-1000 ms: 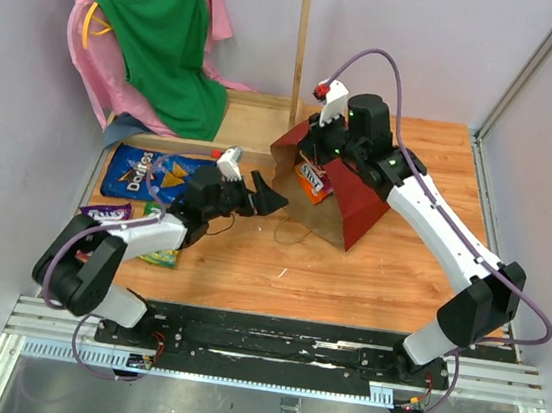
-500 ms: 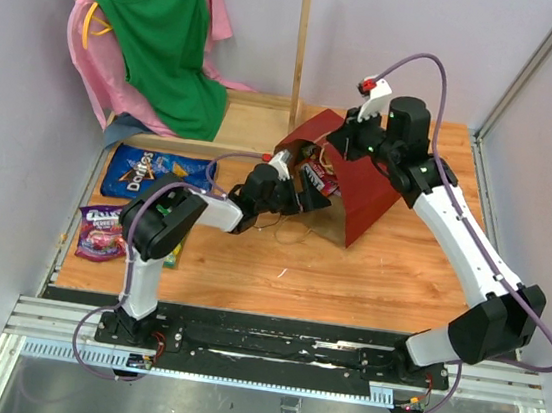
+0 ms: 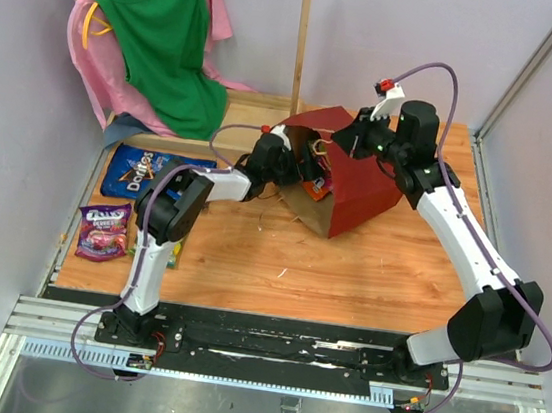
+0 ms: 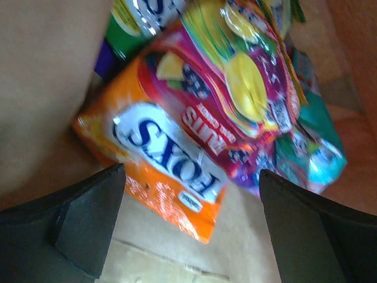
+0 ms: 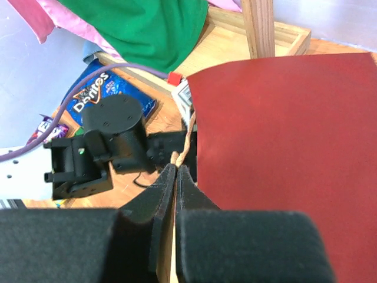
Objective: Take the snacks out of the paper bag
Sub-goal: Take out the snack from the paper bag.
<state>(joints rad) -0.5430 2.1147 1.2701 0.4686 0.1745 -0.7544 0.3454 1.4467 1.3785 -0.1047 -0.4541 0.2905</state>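
Far left: purple packet (image 3: 104, 229) and Doritos bag (image 3: 144, 172) already out on table (image 3: 250, 254), well apart from paper bag (image 3: 359, 187). Bag tipped, mouth facing left. My left gripper (image 4: 191, 203) inside mouth, fingers spread, orange Fox's packet (image 4: 171, 171) between them, not gripped. Magenta packet (image 4: 235, 100) overlaps it, teal packet (image 4: 312, 147) beyond.

Risk as I judge it: closing here could catch two packs or bag wall and drag bag.

Right gripper (image 5: 177, 171) pressed together on cord handle (image 5: 187, 132). Thin cord could slip, and mouth would sag onto left wrist.

Dark red paper bag (image 3: 359, 189) lies tipped, orange Fox's packet (image 4: 171, 177) and others inside; blue Doritos bag (image 3: 144, 172) outside on the table
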